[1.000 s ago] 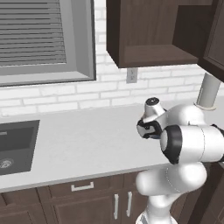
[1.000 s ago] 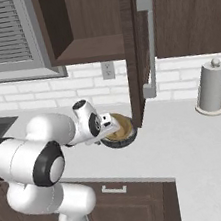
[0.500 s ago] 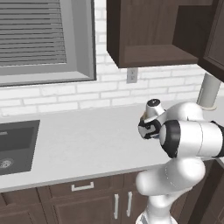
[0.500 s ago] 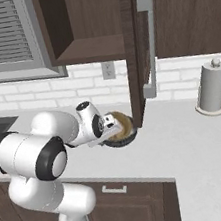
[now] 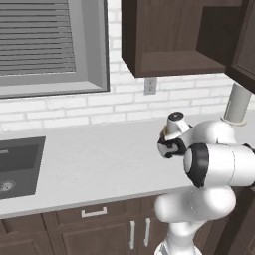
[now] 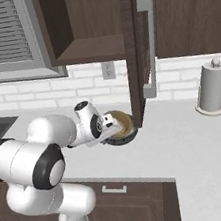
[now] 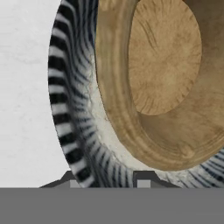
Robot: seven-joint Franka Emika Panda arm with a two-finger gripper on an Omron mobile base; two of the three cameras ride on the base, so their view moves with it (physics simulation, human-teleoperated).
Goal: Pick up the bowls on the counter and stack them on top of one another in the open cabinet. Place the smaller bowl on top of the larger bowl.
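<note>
The gripper is positioned at the nested bowls; its grip cannot be determined. The open cabinet is unfilled.

Wood, speckled stone and matt white brick in a rendered kitchen.

The smaller bowl, upper right of the hand view, looks like turned wood, tan with golden grain lines and a smooth, low sheen. Around it the larger bowl shows a dark-and-pale striped rim and a pale, rough speckled inside. The counter reads as light speckled stone, matt. The open cabinet, at the top of the right base view, is dark brown wood grain with a satin metal-looking handle. The brick wall is matt white, and the sink at the left is dark and dull. The arm has glossy white shells with dark joints.
</note>
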